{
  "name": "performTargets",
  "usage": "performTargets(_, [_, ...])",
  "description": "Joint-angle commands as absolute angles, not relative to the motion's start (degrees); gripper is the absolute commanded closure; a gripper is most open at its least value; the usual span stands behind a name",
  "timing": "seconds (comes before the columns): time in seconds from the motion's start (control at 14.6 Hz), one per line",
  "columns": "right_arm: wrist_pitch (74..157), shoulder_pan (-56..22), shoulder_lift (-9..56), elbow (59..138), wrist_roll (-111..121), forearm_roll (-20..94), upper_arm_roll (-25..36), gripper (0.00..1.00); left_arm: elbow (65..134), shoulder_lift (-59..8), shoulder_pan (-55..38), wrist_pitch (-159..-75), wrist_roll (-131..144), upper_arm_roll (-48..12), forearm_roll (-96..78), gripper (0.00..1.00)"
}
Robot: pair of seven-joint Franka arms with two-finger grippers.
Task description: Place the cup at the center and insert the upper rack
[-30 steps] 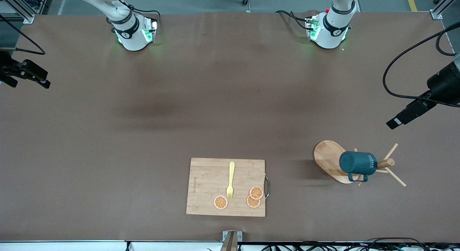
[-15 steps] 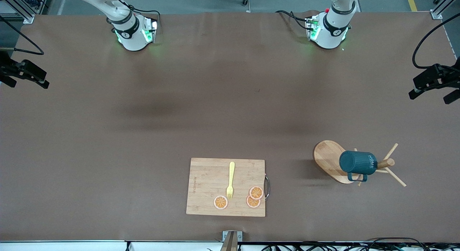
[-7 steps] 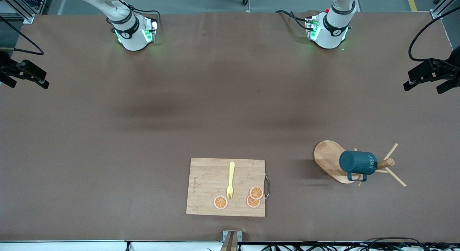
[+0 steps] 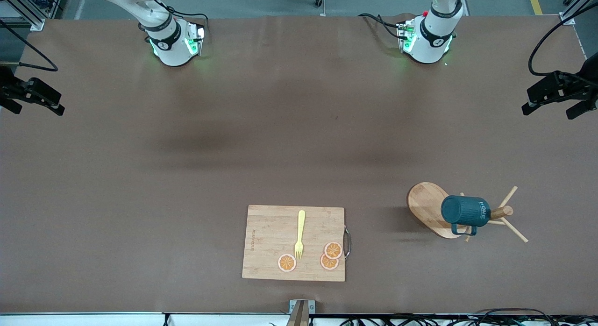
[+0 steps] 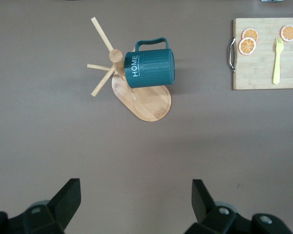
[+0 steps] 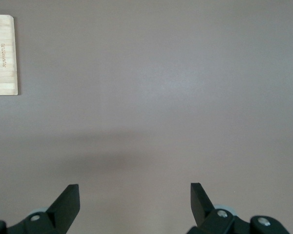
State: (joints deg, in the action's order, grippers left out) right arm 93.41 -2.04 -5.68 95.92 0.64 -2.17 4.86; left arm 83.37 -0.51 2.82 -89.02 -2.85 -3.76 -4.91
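Note:
The dark teal cup [image 4: 465, 211] with white "HOME" lettering hangs on its side on a peg of the wooden mug tree [image 4: 426, 206], which stands toward the left arm's end of the table. Both also show in the left wrist view: the cup [image 5: 151, 68] and the tree's oval base [image 5: 151, 102]. My left gripper [image 4: 547, 112] is open and empty, high over the table's edge at the left arm's end, well apart from the cup; its view [image 5: 136, 197] shows only bare table between the jaws. My right gripper [image 4: 36, 109] is open and empty over the right arm's end, and waits.
A rectangular wooden cutting board [image 4: 266, 242] lies near the front edge of the table, with a yellow fork [image 4: 299, 235] and three orange slices [image 4: 329, 256] on it. Its corner shows in the right wrist view [image 6: 2, 53]. The brown tabletop [image 4: 280, 144] stretches between the arms' bases and the board.
My left gripper has swung along the table's end toward the robots' side and turned, both jaws now showing. The cup, the mug tree and the right arm have not moved.

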Motion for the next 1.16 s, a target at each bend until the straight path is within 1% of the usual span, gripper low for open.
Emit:
performTargets(0.0, [94.04,-2.81,-6.94,97.21,0.44,-1.49,4.83,0.00,84.55,1.32,1.76,-89.12,-2.37,-2.55,-3.78,0.00])
performTargets(1.1, [94.48,-2.20,-6.86,96.94,0.35,-1.41,5.19,0.00,84.55,0.79,1.67,-89.47,-0.09,-2.90,-2.55,0.00])
